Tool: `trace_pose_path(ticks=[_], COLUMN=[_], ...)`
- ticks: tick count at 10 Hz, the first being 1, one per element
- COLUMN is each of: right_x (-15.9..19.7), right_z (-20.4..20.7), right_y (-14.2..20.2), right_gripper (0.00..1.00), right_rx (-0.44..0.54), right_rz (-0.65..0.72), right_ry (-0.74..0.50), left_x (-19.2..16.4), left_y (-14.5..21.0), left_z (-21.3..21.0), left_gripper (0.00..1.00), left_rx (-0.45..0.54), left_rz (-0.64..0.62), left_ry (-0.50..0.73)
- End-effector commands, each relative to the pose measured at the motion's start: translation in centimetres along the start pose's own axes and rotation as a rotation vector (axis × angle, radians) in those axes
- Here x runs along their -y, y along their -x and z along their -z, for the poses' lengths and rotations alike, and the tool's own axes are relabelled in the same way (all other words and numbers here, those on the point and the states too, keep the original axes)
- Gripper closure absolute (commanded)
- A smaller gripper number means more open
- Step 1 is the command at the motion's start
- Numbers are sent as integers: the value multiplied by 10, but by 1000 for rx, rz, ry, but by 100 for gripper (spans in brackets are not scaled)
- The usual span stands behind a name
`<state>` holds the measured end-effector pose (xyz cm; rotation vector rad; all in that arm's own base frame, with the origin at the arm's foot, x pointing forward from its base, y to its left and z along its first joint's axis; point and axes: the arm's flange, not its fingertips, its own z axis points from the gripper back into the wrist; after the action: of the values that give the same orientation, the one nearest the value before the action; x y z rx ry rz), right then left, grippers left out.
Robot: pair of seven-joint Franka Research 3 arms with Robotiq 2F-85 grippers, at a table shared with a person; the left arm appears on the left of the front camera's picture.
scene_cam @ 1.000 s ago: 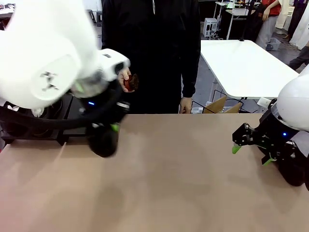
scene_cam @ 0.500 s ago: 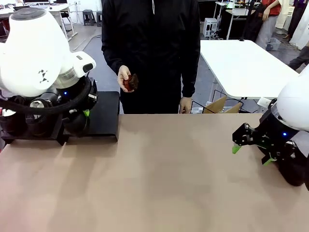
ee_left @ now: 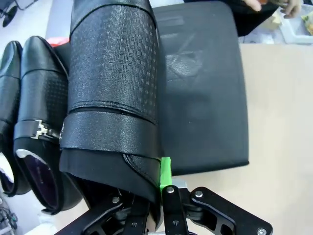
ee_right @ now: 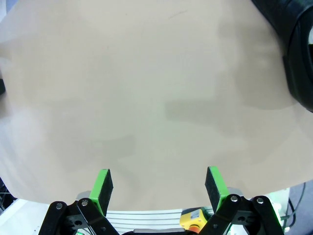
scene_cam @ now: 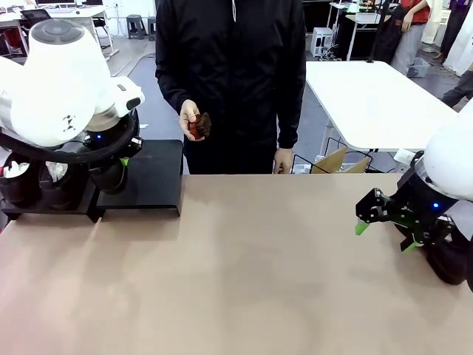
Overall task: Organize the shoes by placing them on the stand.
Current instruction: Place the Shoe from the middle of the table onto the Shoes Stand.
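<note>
My left gripper (scene_cam: 122, 168) is shut on the heel rim of a black leather shoe (ee_left: 115, 93), holding it over the black stand (scene_cam: 151, 181) at the table's far left. In the left wrist view one green pad (ee_left: 165, 171) presses the shoe's rim, and bare platform (ee_left: 205, 98) lies to its right. Two more black shoes (ee_left: 41, 122) stand side by side on the stand to the left of the held one. My right gripper (scene_cam: 380, 229) hangs open over the tabletop at the right, its pads (ee_right: 103, 186) wide apart. Another black shoe (scene_cam: 447, 262) lies by the right edge, also seen as a dark curve (ee_right: 296, 54).
A person in black stands at the far side, holding a small dark object (scene_cam: 201, 126) in one hand. A white table (scene_cam: 377, 96) and a cardboard box (scene_cam: 340, 161) are behind on the right. The tan tabletop (scene_cam: 251, 274) is bare in the middle.
My left arm has swung left and back from the tabletop to the stand, carrying the shoe with it. The right arm has not moved.
</note>
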<state>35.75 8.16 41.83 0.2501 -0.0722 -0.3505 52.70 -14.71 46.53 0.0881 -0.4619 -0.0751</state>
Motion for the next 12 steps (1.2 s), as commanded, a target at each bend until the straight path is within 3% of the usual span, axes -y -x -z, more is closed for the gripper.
trace_pose_path(ticks=[1,10,12], right_x=[-1,-1,-1], right_z=[-1,-1,-1], right_y=[0,0,0], right_gripper=[0,0,0], right_rx=[-1,-1,-1], right_rz=[2,2,2], right_ry=[-6,-6,-6], left_x=[1,-6,-4], left_y=[1,1,1], left_z=[16,51,52], left_gripper=[100,100,62], left_rx=[32,60,70], left_rz=[-38,-13,-12], left_ry=[-13,-86,-72])
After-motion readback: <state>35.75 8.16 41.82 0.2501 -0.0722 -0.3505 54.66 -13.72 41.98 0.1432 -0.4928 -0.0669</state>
